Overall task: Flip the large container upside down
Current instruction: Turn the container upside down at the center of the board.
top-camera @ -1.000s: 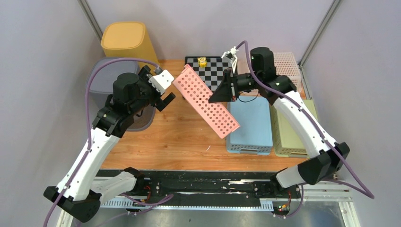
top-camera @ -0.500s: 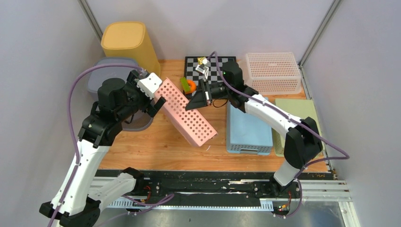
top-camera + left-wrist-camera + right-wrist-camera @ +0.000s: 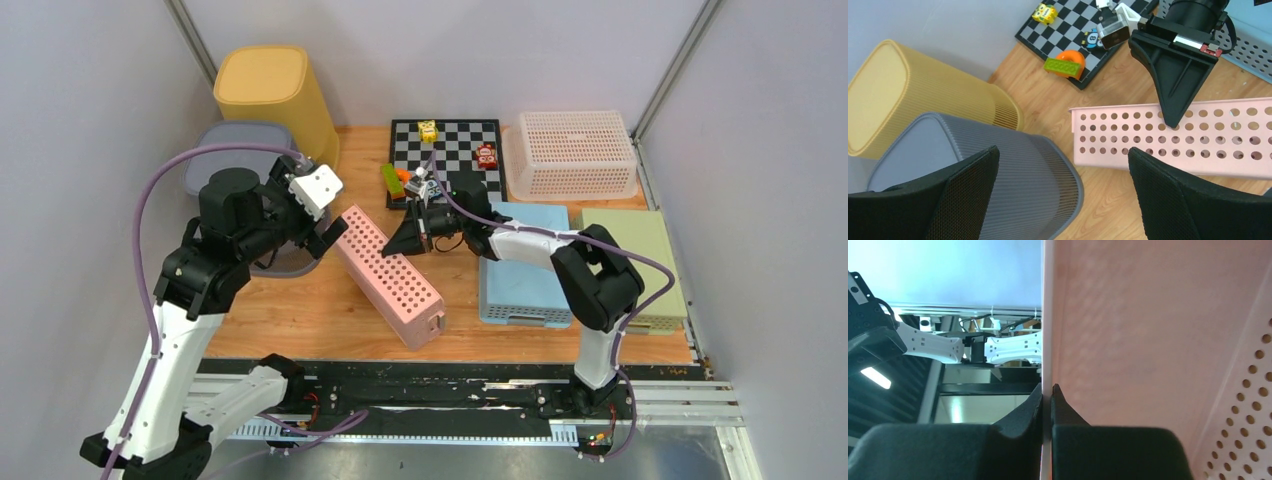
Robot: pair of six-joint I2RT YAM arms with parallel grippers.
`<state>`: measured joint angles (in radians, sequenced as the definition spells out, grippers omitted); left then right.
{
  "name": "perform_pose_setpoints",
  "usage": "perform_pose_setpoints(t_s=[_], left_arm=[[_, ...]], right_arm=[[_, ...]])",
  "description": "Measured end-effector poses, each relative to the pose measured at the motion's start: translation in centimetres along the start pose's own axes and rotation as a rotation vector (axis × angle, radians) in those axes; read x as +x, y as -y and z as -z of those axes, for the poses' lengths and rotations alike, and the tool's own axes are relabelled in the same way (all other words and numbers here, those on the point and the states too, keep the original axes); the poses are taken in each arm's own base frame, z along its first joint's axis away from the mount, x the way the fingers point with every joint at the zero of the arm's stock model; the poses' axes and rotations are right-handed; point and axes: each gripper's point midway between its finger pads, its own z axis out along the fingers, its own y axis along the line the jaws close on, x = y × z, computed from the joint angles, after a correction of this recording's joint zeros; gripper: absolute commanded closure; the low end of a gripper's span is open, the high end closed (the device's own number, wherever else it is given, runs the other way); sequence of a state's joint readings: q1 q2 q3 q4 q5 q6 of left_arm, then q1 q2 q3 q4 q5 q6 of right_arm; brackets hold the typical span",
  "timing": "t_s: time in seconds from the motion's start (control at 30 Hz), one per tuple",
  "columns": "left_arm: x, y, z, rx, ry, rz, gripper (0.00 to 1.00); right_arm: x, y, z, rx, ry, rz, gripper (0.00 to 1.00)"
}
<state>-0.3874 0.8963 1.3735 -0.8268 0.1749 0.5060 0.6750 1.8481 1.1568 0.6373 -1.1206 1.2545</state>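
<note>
Lowered and swung nearer since a second ago, the pink basket (image 3: 390, 276) is lying slantwise across the middle of the worktop (image 3: 300, 310). The right hand (image 3: 1046, 390) is pinching its far long edge. The left hand (image 3: 1062, 160) is hanging spread wide just beside its far-left end.

Pink basket (image 3: 390, 275): lies slantwise mid-surface (image 3: 290, 320).
Open passage: bare wood at its 7 o'clock; narrow strip at 3 o'clock, short of the blue tray (image 3: 525, 290).
Obstacles: grey bin (image 3: 232, 150) and yellow bin (image 3: 268, 90) at 10 to 11 o'clock; chessboard (image 3: 455, 145) at 1; right arm (image 3: 520, 242) crossing at 2.
</note>
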Motion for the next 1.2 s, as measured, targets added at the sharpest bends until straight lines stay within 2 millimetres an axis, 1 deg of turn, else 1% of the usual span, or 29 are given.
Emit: perform_pose_setpoints(t_s=[0.07, 0.13, 0.23, 0.33, 0.37, 0.43, 0.53, 0.73, 0.87, 1.0, 1.2], left_arm=[[0.2, 0.2, -0.2, 0.014, -0.009, -0.003, 0.00], [0.5, 0.4, -0.4, 0.023, -0.019, -0.006, 0.00], [0.8, 0.6, -0.7, 0.037, -0.028, -0.011, 0.00], [1.3, 0.9, -1.1, 0.054, -0.044, -0.013, 0.00], [1.5, 1.1, -1.3, 0.059, -0.050, -0.013, 0.00], [2.2, 1.4, -1.8, 0.075, -0.068, -0.012, 0.00], [3.0, 1.9, -2.5, 0.100, -0.092, -0.008, 0.00], [4.0, 2.6, -3.2, 0.129, -0.112, 0.000, 0.00], [5.1, 3.3, -4.0, 0.148, -0.126, 0.010, 0.00], [6.5, 4.3, -5.0, 0.169, -0.144, 0.039, 0.00], [9.0, 5.9, -6.7, 0.198, -0.175, 0.091, 0.00]], right_arm=[[0.2, 1.2, 0.2, 0.013, 0.005, -0.044, 0.98], [0.0, 1.6, 0.6, 0.011, 0.019, -0.054, 0.98], [-1.2, 1.7, 1.8, 0.005, 0.057, -0.041, 0.98], [-2.7, 2.3, 3.7, 0.011, 0.105, -0.045, 0.98], [-3.2, 2.4, 4.3, 0.014, 0.122, -0.045, 0.96], [-4.1, 2.7, 5.3, 0.021, 0.151, -0.042, 0.90], [-4.7, 3.2, 6.5, 0.033, 0.167, -0.031, 0.82], [-5.7, 4.1, 8.1, 0.080, 0.170, 0.003, 0.76], [-5.9, 4.9, 9.6, 0.120, 0.185, 0.005, 0.74], [-5.7, 5.5, 10.5, 0.155, 0.186, 0.017, 0.72], [-4.6, 6.6, 10.9, 0.206, 0.158, 0.043, 0.69]])
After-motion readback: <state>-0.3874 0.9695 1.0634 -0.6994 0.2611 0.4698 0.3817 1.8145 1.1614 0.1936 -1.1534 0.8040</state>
